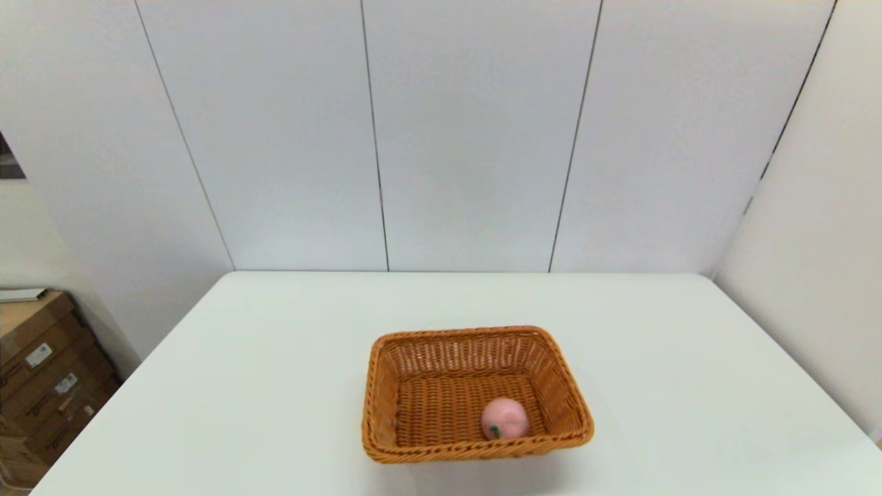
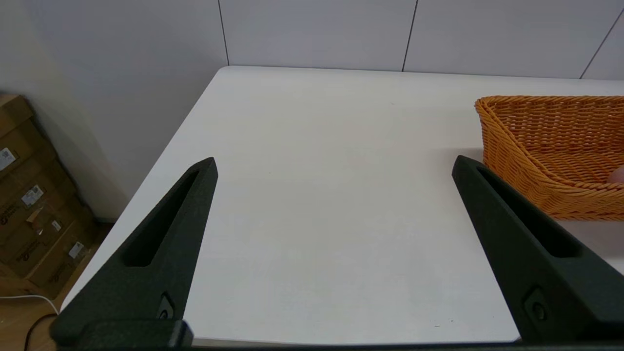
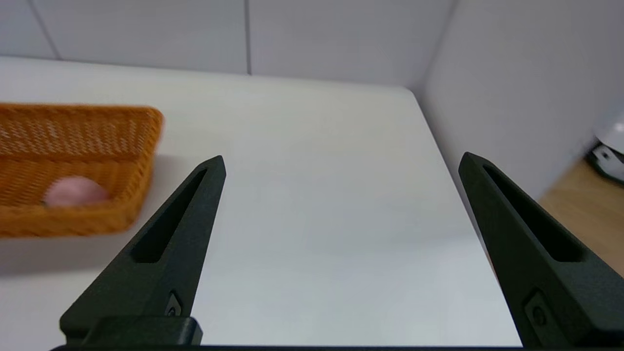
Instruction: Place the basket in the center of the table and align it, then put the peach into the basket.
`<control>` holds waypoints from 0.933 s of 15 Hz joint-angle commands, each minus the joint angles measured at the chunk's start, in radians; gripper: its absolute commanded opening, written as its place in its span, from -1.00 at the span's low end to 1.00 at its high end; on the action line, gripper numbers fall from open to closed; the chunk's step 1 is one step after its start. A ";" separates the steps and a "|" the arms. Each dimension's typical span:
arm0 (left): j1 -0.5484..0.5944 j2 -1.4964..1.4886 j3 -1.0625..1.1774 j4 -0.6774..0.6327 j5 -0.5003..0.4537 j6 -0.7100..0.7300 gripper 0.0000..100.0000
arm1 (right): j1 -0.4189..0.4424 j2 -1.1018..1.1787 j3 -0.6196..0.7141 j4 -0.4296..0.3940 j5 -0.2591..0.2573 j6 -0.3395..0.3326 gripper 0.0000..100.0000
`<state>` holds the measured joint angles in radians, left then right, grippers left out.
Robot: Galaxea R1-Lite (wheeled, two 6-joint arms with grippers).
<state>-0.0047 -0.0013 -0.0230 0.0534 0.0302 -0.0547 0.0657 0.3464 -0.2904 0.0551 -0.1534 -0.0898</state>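
The orange-brown wicker basket (image 1: 475, 393) sits on the white table (image 1: 241, 386), near the middle and toward the front edge, its sides roughly square to the table. The pink peach (image 1: 505, 418) lies inside it at the front right corner of the floor, a small green mark facing me. Neither arm shows in the head view. My left gripper (image 2: 334, 165) hangs open over bare table to the left of the basket (image 2: 551, 151). My right gripper (image 3: 343, 163) is open over bare table to the right of the basket (image 3: 78, 165), where the peach (image 3: 74, 191) shows behind the near wall.
Stacked cardboard boxes (image 1: 41, 379) stand on the floor beyond the table's left edge. Grey wall panels rise right behind the table and along its right side. A white object (image 3: 609, 153) sits on the wooden floor past the right edge.
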 commanded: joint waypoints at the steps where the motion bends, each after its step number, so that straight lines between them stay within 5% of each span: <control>1: 0.000 0.000 0.000 0.000 0.000 -0.002 1.00 | -0.057 -0.265 0.146 0.031 0.026 -0.001 1.00; 8: 0.000 0.000 0.000 0.000 0.002 -0.001 1.00 | -0.058 -0.348 0.267 0.011 0.147 0.007 1.00; 14: 0.000 0.000 0.000 0.000 0.002 -0.001 1.00 | -0.058 -0.348 0.274 -0.020 0.144 0.064 1.00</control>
<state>-0.0047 -0.0013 -0.0234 0.0534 0.0313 -0.0543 0.0072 -0.0009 -0.0172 0.0360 -0.0089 -0.0345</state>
